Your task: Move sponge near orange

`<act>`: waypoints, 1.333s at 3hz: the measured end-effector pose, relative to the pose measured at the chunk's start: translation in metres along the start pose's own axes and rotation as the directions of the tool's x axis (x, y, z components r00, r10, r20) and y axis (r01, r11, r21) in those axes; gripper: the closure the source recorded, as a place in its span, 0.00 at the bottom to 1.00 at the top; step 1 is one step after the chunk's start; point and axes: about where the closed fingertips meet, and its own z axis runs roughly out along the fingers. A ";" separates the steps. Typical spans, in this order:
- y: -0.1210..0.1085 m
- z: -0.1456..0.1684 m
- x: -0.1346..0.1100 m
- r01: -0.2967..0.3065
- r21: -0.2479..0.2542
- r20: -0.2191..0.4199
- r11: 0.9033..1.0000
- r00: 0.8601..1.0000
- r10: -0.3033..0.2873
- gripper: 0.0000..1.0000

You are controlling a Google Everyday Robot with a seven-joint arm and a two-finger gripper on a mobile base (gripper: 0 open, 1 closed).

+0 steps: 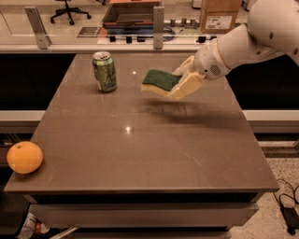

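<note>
The sponge (159, 80), dark green on top and pale yellow below, hangs in the air above the far middle of the brown table (154, 154), its shadow on the tabletop beneath. My gripper (181, 80) reaches in from the right on a white arm and is shut on the sponge's right end. The orange (24, 157) sits at the table's near left corner, far from the sponge.
A green drink can (104, 71) stands upright at the far left of the table, left of the sponge. Behind the table runs a counter with a dark tray (133, 14) and a cardboard box (219, 15). Cables (287, 205) lie on the floor at right.
</note>
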 end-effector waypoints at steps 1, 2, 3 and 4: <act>0.007 -0.019 -0.010 0.031 -0.023 0.005 0.999 1.000 -0.031 1.00; 0.021 -0.018 -0.023 0.084 -0.073 -0.005 0.994 0.996 -0.084 1.00; 0.042 -0.009 -0.036 0.129 -0.114 -0.018 0.985 0.991 -0.132 1.00; 0.069 0.003 -0.046 0.160 -0.142 -0.027 0.977 0.986 -0.165 1.00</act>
